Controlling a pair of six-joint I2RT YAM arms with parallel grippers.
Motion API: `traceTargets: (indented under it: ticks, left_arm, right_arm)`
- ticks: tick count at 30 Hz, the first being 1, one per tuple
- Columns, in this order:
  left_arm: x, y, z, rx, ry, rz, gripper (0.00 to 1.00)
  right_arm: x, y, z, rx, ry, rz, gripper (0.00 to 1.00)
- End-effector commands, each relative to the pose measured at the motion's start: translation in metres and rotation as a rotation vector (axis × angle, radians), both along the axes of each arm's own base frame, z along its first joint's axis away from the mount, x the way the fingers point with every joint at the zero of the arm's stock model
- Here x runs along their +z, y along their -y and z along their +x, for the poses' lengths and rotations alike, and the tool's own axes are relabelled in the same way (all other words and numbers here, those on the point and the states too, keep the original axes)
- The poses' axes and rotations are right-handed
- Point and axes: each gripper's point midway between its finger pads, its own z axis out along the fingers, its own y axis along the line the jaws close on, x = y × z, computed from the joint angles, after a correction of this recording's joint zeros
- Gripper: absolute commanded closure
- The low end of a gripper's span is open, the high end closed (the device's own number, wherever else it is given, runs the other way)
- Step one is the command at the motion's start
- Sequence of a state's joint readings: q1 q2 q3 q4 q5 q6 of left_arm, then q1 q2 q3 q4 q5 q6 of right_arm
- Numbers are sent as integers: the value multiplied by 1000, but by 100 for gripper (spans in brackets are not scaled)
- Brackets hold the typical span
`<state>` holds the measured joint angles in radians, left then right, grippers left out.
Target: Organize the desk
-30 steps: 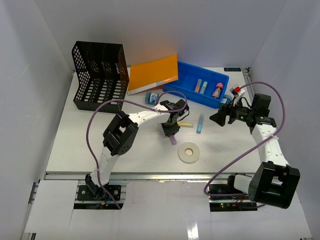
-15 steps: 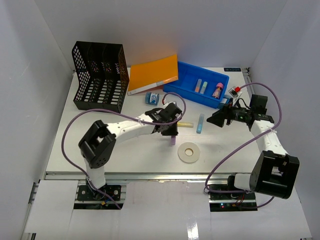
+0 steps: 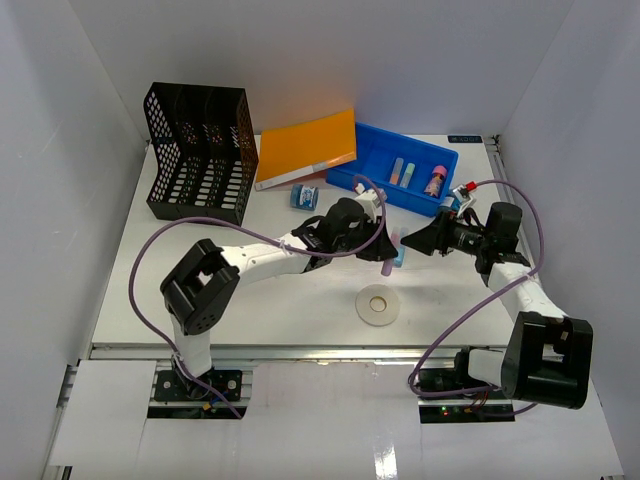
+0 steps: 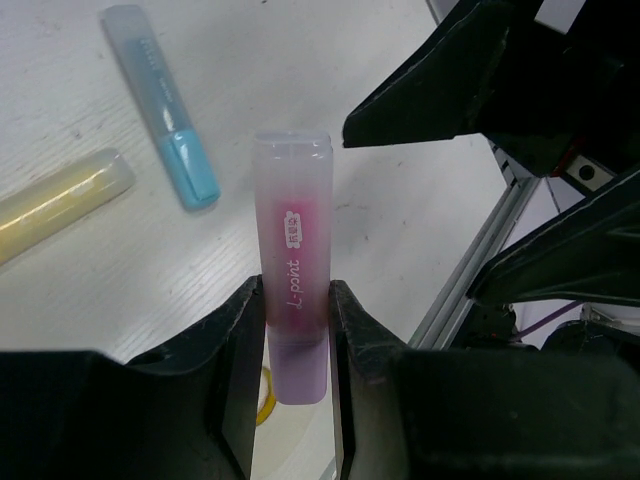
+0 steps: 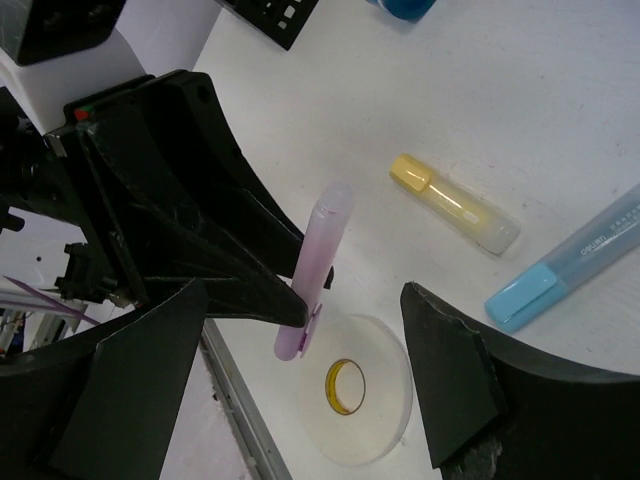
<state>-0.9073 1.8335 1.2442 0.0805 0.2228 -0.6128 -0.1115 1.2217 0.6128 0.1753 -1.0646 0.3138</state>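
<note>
One light, stiff, slick purple highlighter hangs pinched low in the left end effector above the rigid white bench; the spread right end effector should probably take its free upper half.

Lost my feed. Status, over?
Left pincer shut on pink highlighter, above desk. Right pincer open, facing it. Tape roll beneath, not blocking.
</note>
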Motion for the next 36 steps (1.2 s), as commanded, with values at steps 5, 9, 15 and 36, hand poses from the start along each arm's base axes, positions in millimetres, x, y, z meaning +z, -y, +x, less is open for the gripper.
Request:
traceTargets:
  ticks: [5,9,15,36]
  left_arm:
    - [43,37,5,-96,63,-143,99]
    - [43,42,5,-107,60,-152,99]
    - [42,50,2,-128,45,-160,97]
    - [106,-8,7,-98,346,-84,3]
  right_arm:
    - [2,4,24,-141,-13,13,28]
    - [-4,6,30,-167,-20,-5,41]
    - [-7,2,33,-166,-9,-25,57]
    - [42,14,82,-223,185,-146,92]
